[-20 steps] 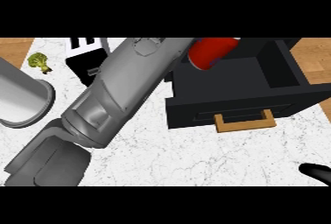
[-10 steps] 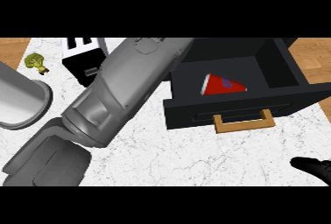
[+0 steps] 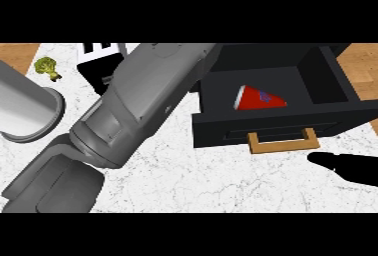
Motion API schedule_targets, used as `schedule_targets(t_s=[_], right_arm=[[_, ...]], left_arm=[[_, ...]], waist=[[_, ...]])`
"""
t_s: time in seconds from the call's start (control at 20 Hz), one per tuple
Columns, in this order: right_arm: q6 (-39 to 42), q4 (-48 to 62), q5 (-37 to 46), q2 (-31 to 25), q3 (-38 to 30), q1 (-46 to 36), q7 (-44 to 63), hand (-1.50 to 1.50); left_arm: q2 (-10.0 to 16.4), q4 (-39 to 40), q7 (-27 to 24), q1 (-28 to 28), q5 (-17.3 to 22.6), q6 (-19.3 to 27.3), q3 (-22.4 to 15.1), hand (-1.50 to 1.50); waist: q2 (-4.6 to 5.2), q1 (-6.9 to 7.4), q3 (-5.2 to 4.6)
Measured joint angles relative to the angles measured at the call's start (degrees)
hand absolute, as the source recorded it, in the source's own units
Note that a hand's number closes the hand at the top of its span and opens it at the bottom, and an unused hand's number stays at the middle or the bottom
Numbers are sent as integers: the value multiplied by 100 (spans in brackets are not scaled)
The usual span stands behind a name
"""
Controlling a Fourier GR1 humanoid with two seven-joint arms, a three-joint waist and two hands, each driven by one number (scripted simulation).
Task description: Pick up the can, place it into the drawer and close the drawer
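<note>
Head view: drawer (image 3: 325, 112) open on the white marble tabletop (image 3: 221, 182).
Can (image 3: 260, 97): red, on its side inside the drawer, near the middle front.
Right robot hand (image 3: 347, 167): just below the wooden drawer handle (image 3: 284, 143), apart from it; dark silhouette, fingers look stretched out, holding nothing.
Left forearm (image 3: 140, 105): crosses diagonally; its robot hand not visible.
Left side: grey cylinder (image 3: 26, 110), broccoli (image 3: 48, 67).
</note>
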Motion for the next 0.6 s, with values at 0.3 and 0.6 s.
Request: schedule_targets(t_s=[0.3, 0.6], right_arm=[[-237, 780, 1210, -82, 692, -363, -428, -150], [-659, 1922, 2233, -9, 1217, -750, -804, -150]], left_arm=[[0, 82, -168, -21, 105, 50, -55, -150], [46, 278, -193, -146, 18, -97, -13, -150]], waist=[[-19, 120, 0], [-55, 309, -3]])
